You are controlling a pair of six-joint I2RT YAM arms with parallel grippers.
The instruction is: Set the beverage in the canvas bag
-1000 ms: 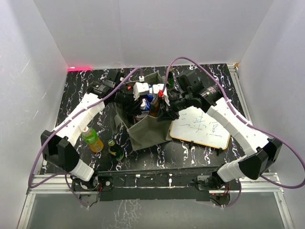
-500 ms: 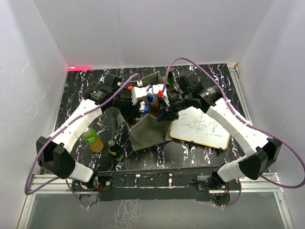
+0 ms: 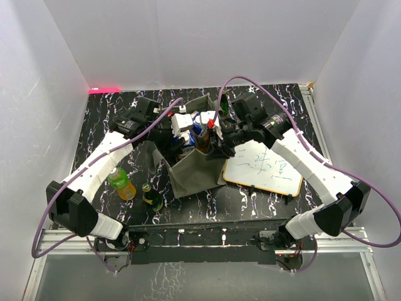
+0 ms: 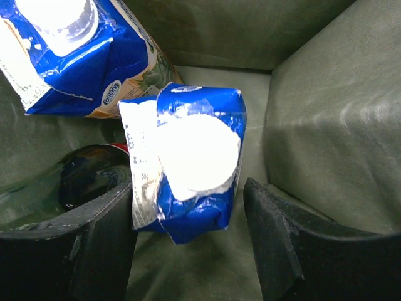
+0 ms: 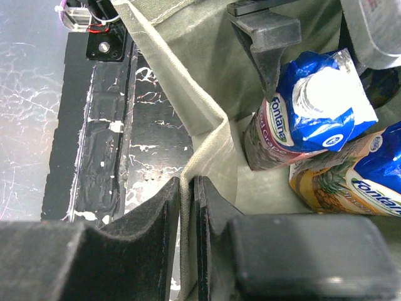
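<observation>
The beverage, a blue carton (image 4: 188, 169) with a white cap, stands on the floor of the olive canvas bag (image 4: 326, 113). My left gripper (image 4: 188, 244) is open around it, with a clear gap to the right finger (image 4: 294, 251); the carton leans by the left finger. From the right wrist, the same grape carton (image 5: 307, 119) stands beside a pineapple carton (image 5: 357, 175). My right gripper (image 5: 188, 207) is shut on the canvas bag's rim (image 5: 182, 75), holding the mouth open. From above, both grippers, left (image 3: 186, 133) and right (image 3: 216, 143), meet over the canvas bag (image 3: 194, 172).
A second blue carton (image 4: 81, 56) and a dark bottle (image 4: 88, 182) also lie in the bag. On the table stand a bottle of orange drink with a green label (image 3: 121, 183) and a small dark green bottle (image 3: 151, 197) left of the bag. A framed whiteboard (image 3: 263, 166) lies to its right.
My left gripper's jaws have spread apart and let go of the blue carton inside the bag. The left arm shifted slightly back. The right gripper keeps its hold on the rim.
</observation>
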